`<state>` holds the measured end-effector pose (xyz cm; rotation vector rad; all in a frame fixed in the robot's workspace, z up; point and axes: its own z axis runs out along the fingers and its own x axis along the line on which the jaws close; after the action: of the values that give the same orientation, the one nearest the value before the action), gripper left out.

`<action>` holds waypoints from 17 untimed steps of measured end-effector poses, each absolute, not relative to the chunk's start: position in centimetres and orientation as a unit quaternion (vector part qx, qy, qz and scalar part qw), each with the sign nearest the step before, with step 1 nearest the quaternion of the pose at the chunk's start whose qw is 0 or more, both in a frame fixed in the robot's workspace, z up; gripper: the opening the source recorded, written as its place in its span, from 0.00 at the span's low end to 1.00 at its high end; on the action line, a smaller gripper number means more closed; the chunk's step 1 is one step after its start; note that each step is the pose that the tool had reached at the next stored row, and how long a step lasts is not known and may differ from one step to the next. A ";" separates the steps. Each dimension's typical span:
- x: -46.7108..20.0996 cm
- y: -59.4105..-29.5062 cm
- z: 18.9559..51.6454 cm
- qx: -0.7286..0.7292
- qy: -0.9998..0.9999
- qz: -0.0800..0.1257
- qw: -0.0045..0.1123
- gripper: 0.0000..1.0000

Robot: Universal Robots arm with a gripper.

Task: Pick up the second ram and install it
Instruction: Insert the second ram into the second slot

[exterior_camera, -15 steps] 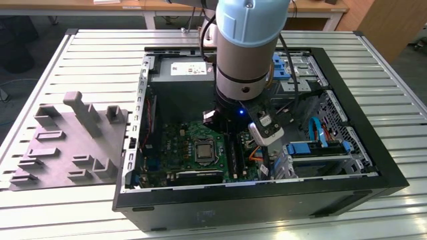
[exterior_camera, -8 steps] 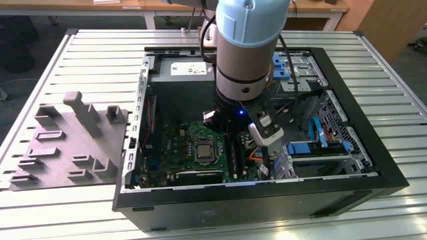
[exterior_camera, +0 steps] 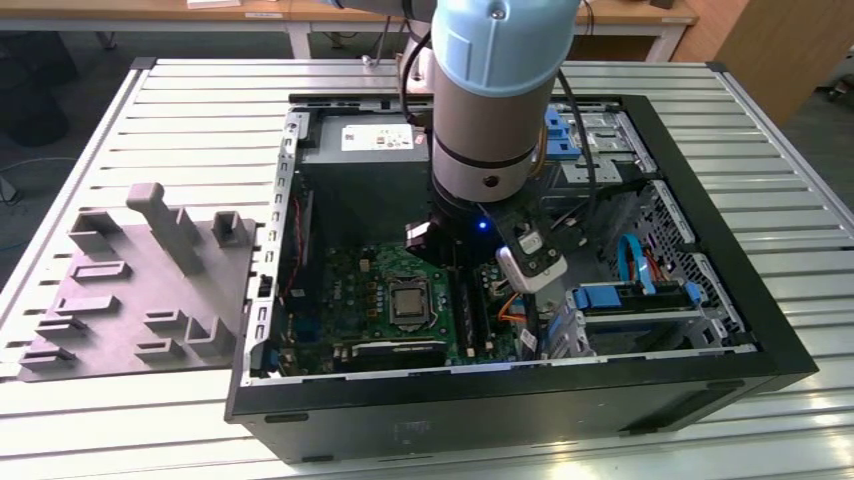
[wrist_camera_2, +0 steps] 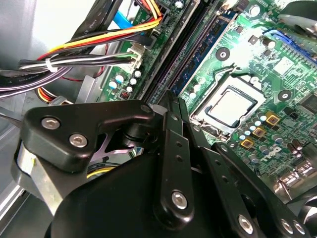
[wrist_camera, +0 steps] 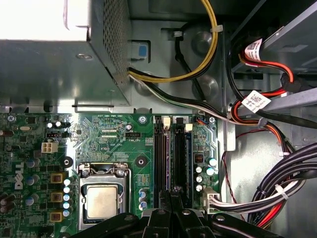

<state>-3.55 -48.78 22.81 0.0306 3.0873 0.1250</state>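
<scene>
The arm reaches down into the open computer case, which lies on its side on the slatted desk. A grey moulded fixture lies on the desk just beside the case, on the exterior view's left.

In both wrist views the gripper hangs low over the memory slots, and its jaws look pressed together with nothing seen between them. The second ram, judging by its blue board and dark chips, stands on edge in one slot. Its near end is just beside the jaws. Whether they touch it cannot be told, nor whether it is fully seated. Black slot rails run alongside it, on its side away from the processor socket.

The step in hand looks like seating the stick. Doing that well probably calls for a straight downward push, with the stick kept upright and square to its slot so both end clips can latch. A push at one end alone could rock it.

The case holds the green motherboard, a metal power supply box at the far side, and bundled cables close to the slots. Those cables could snag the arm.
</scene>
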 end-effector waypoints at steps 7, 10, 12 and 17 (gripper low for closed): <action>-3.6 -48.8 22.8 0.010 0.999 0.040 0.026 0.11; -3.6 -48.8 22.7 0.010 0.999 0.041 0.026 0.11; -3.6 -48.8 22.7 0.010 0.999 0.041 0.026 0.11; -3.6 -48.8 22.7 0.012 0.999 0.040 0.026 0.11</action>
<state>-3.56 -48.78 22.65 0.0372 3.0871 0.1252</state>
